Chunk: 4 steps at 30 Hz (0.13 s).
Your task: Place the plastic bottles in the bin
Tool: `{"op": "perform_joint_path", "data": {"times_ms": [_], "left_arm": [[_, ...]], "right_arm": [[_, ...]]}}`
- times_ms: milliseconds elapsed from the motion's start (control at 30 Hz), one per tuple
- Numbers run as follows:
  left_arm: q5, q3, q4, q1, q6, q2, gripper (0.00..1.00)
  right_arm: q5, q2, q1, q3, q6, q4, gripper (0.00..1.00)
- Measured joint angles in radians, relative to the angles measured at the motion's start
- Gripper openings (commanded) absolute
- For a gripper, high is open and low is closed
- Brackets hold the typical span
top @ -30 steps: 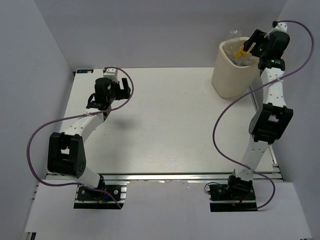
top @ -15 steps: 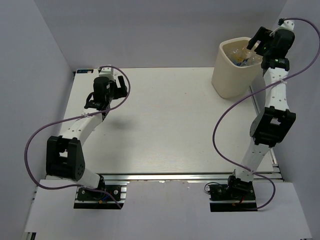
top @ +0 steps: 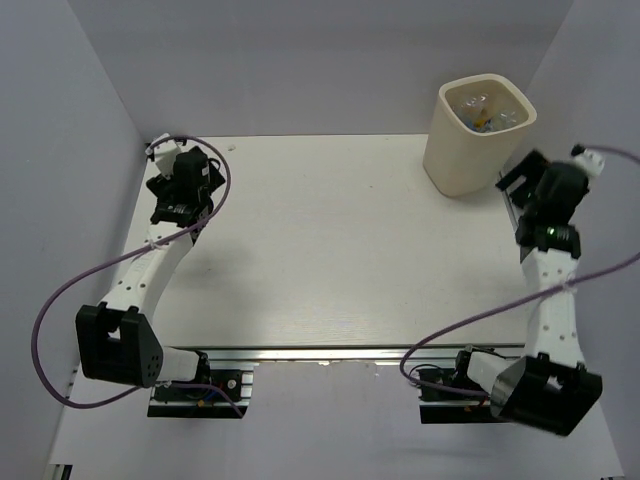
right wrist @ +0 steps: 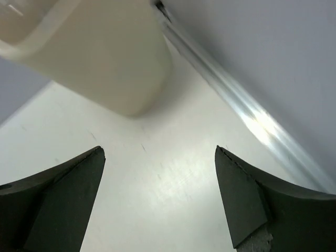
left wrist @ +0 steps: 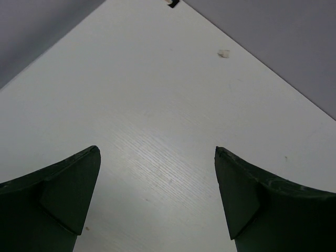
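The cream bin (top: pixel 462 155) stands at the table's back right. Clear plastic bottles (top: pixel 485 110) lie inside it, one with a yellow cap. My right gripper (top: pixel 514 184) is held well up just right of and nearer than the bin, open with nothing between its fingers. In the right wrist view the bin (right wrist: pixel 105 52) fills the upper left, ahead of the open right gripper (right wrist: pixel 160 155). My left gripper (top: pixel 172 168) is at the table's back left corner. Its wrist view shows the left gripper (left wrist: pixel 157 155) open over bare table.
A metal rail (right wrist: pixel 247 110) runs along the table's right edge beside the right gripper. The grey side wall (left wrist: pixel 42 31) and back wall (left wrist: pixel 283 47) meet close ahead of the left gripper. A small white scrap (left wrist: pixel 223 53) lies near the back wall.
My right gripper opened over the bin, dropped the yellow-capped bottle in, then drew back to the table's right edge. The left arm swung out to the back left corner.
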Motion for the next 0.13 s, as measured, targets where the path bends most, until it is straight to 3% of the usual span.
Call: {"op": "perform_joint_path", "data": {"times_ms": [133], "left_arm": [[-0.097,-0.005,-0.057,0.002,-0.042,-0.01,0.98]], "right_arm": [[0.043,-0.185,-0.002,-0.31,0.074,-0.037,0.89]]}}
